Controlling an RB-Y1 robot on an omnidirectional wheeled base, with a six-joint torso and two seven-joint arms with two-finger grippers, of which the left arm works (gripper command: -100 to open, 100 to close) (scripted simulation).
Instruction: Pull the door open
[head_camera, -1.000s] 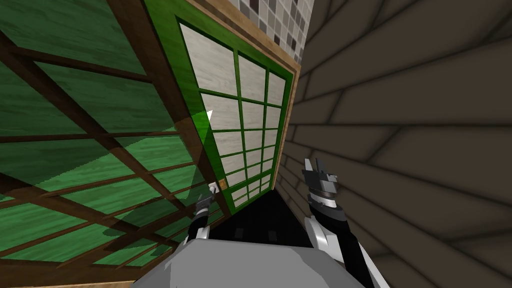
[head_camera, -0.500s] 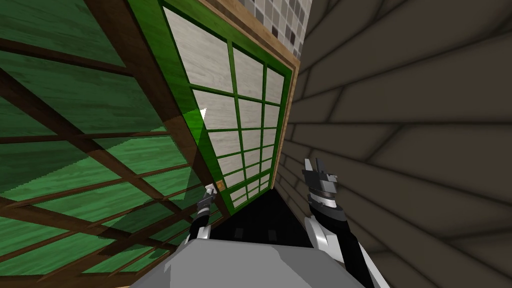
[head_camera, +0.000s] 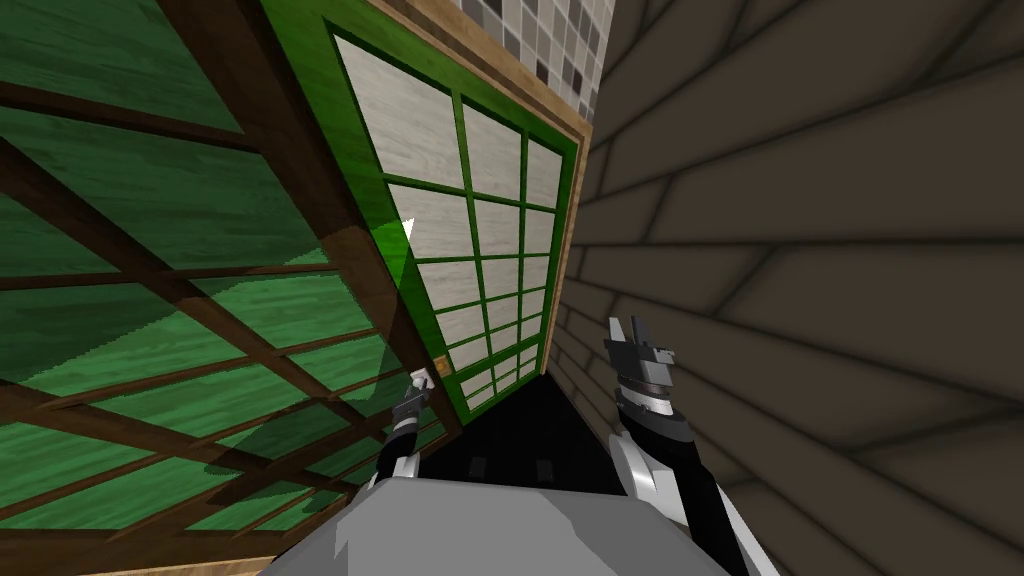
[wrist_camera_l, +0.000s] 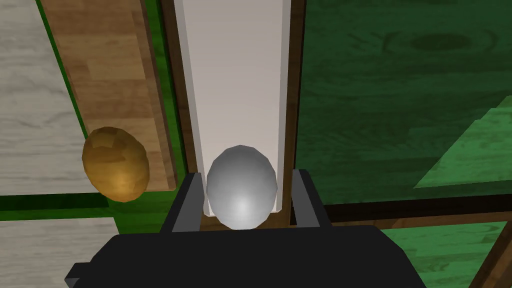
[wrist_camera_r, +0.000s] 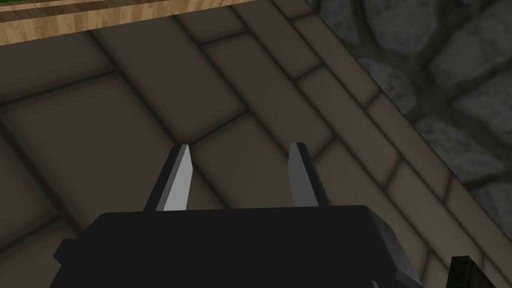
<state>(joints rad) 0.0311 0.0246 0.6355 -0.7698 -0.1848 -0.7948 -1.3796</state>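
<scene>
My left gripper (wrist_camera_l: 247, 176), open, has the grey egg-shaped door knob (wrist_camera_l: 242, 186) between its fingers (wrist_camera_l: 187, 200), against a white strip (wrist_camera_l: 235, 75). A golden-brown knob (wrist_camera_l: 116, 162) sits just beside one finger on the green-framed, pale-paned door (head_camera: 470, 250). My right gripper's (wrist_camera_r: 239, 150) fingers stand apart.

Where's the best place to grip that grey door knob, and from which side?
Pinch the grey knob across its widest part, on its two rounded flanks, coming straight at it from the front, as the left gripper is lined up. It stands proud of the white strip, so both flanks are free; nearer its tip the smooth curve would likely slip.
</scene>
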